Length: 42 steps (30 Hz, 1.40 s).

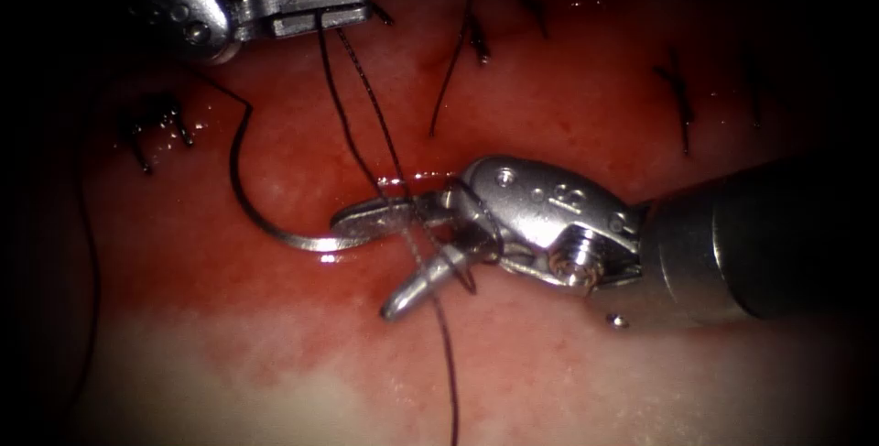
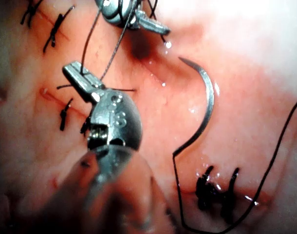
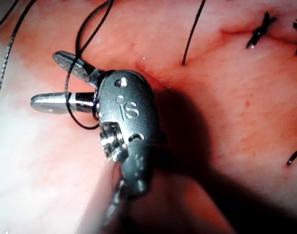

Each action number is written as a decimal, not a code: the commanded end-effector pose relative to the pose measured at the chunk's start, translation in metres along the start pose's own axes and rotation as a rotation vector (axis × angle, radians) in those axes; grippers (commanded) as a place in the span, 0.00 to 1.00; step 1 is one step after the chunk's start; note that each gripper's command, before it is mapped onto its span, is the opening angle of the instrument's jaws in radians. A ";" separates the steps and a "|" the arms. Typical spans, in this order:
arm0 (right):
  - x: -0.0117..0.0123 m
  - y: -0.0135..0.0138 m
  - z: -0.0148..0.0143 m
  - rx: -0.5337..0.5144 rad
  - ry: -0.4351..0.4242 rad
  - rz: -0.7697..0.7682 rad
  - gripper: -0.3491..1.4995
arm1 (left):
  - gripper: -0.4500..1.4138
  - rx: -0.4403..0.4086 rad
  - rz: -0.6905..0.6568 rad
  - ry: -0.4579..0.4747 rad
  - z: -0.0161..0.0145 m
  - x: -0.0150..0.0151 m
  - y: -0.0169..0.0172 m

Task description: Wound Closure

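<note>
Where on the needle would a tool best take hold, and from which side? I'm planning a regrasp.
Probably the needle mid-curve, approached from the endoscope view's left: it lies loose on the tissue, and the right tool, open with thread looped around it, crowds one end. Left tool holds thread.

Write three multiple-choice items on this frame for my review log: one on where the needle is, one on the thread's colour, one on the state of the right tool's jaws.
1. Where is the needle?
A. In the left tool's jaws
B. Lying free on the tissue
C. In the right tool's jaws

2. What colour is the thread?
A. Black
B. White
C. Blue

3. How do the right tool's jaws stand?
A. Shut on the needle
B. Shut on the tissue
C. Open, with thread looped around them

Key:
1 B: the needle lies on the tissue, held by neither tool.
2 A: the thread is dark, and the left tool is shut on it.
3 C: the right tool has its jaws spread.
</note>
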 end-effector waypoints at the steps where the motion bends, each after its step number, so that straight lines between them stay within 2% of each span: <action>1: -0.0004 -0.0003 0.0007 0.025 0.056 0.013 0.68 | 0.00 0.002 -0.012 0.004 0.0006 -0.0011 0.0016; 6: 0.0009 0.0001 0.0005 0.011 0.186 0.021 0.68 | 0.00 0.004 -0.031 -0.002 0.0007 -0.0020 0.0037; 9: 0.0022 0.0007 0.0000 -0.065 0.280 0.037 0.70 | 0.00 0.001 -0.047 0.001 0.0007 -0.0015 0.0050; 14: 0.0033 0.0014 -0.0010 -0.139 0.296 0.023 0.71 | 0.00 -0.008 -0.050 0.017 0.0004 -0.0001 0.0061; 19: 0.0044 0.0019 -0.0025 -0.352 0.354 0.000 0.71 | 0.00 -0.011 -0.061 0.021 0.0008 0.0018 0.0085; 21: 0.0044 0.0020 -0.0026 -0.393 0.356 -0.002 0.71 | 0.00 -0.012 -0.065 0.022 0.0010 0.0019 0.0088; 22: 0.0044 0.0020 -0.0027 -0.474 0.361 -0.014 0.71 | 0.00 -0.011 -0.065 0.023 0.0016 0.0021 0.0096; 24: 0.0044 0.0019 -0.0029 -0.563 0.339 -0.020 0.71 | 0.00 -0.011 -0.066 0.023 0.0021 0.0022 0.0102; 26: 0.0040 0.0016 -0.0031 -0.699 0.257 -0.032 0.69 | 0.00 -0.013 -0.071 0.030 0.0033 0.0025 0.0111; 31: 0.0027 0.0014 -0.0035 -0.921 0.166 -0.054 0.65 | 0.00 -0.006 -0.075 0.028 0.0055 0.0028 0.0115; 36: 0.0021 0.0015 -0.0047 -1.059 0.144 -0.049 0.64 | 0.00 0.001 -0.076 0.023 0.0071 0.0025 0.0111; 42: 0.0018 0.0027 -0.0064 -1.165 0.205 0.054 0.63 | 0.00 0.007 -0.087 0.019 0.0079 0.0012 0.0100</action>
